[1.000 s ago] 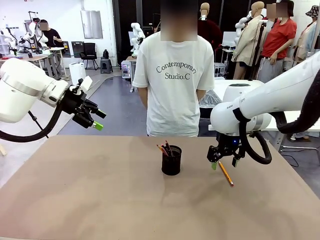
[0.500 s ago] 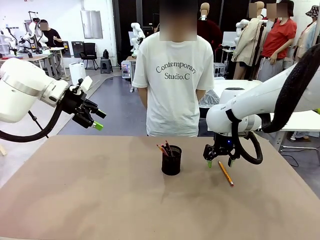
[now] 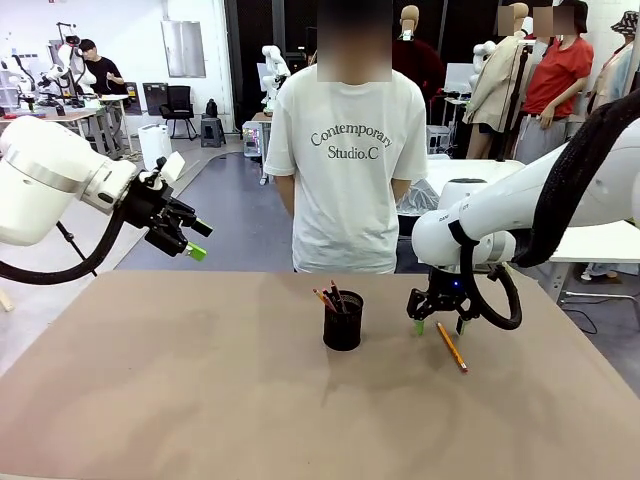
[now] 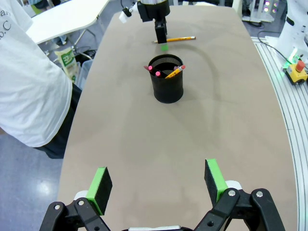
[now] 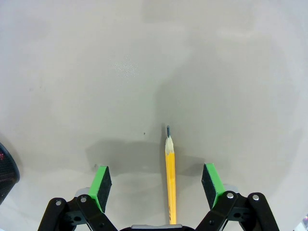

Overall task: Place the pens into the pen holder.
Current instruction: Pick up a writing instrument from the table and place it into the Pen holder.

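The black mesh pen holder (image 3: 343, 322) stands mid-table with pens (image 3: 329, 297) sticking out of it; the left wrist view shows the holder (image 4: 166, 82) with pink-tipped pens (image 4: 166, 72) inside. A yellow pencil (image 3: 452, 348) lies flat on the table to its right. My right gripper (image 3: 438, 324) hangs open, pointing down just above the pencil's far end. From the right wrist, the pencil (image 5: 170, 178) runs between the green pads of the right gripper (image 5: 156, 179), a little toward the right one. My left gripper (image 3: 190, 240) is raised at the far left, open and empty.
A person in a white T-shirt (image 3: 345, 160) stands at the far edge behind the holder, hands out of sight. The brown tabletop (image 3: 200, 400) is bare to the left and front. The holder's rim (image 5: 6, 173) shows at the right wrist view's left edge.
My right gripper has shifted slightly left along the pencil toward its far end. The left arm, the holder and the pencil have not moved.
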`<state>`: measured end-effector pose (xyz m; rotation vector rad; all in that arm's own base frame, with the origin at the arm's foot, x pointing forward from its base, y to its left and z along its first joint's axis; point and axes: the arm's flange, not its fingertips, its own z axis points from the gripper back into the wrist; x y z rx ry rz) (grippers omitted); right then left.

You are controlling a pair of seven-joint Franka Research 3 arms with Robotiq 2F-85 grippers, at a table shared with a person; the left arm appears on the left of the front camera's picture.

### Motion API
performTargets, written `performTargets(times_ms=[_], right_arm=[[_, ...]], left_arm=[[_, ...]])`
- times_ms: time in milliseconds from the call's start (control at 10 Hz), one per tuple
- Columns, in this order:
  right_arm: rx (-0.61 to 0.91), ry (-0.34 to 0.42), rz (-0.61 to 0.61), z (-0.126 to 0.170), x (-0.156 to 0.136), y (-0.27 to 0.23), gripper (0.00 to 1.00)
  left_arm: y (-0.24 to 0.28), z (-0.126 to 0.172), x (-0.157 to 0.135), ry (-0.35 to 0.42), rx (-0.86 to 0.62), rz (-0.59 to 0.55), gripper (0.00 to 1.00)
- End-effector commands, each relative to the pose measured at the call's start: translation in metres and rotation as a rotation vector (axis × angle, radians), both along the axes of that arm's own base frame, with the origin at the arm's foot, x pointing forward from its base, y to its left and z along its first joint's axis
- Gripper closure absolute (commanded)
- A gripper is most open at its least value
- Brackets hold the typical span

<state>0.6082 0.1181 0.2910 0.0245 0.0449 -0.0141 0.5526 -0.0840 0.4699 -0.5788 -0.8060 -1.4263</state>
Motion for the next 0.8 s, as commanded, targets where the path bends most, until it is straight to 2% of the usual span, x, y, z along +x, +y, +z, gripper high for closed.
performTargets(times_ms=[0,100,500,600,700], right_arm=[[-0.026,0.004,-0.018,0.0005,0.0093,0.002,0.0],[-0.042,-0.022,0.015,-0.0006,0.009,0.0002,0.07],[-0.037,-0.006,0.021,-0.0006,0.0089,-0.0008,0.86],[-0.036,-0.003,0.022,-0.0013,0.0076,-0.0011,1.0],[-0.039,-0.001,0.026,-0.0014,0.0077,-0.0013,1.0]], left_arm=[[0.0016,0.0016,-0.0014,0.006,-0.005,-0.004,0.0],[0.0016,0.0016,-0.0014,0.006,-0.005,-0.004,0.0],[0.0016,0.0016,-0.0014,0.006,-0.005,-0.004,0.0],[0.0016,0.0016,-0.0014,0.006,-0.005,-0.004,0.0],[0.0016,0.0016,-0.0014,0.006,-0.005,-0.004,0.0]])
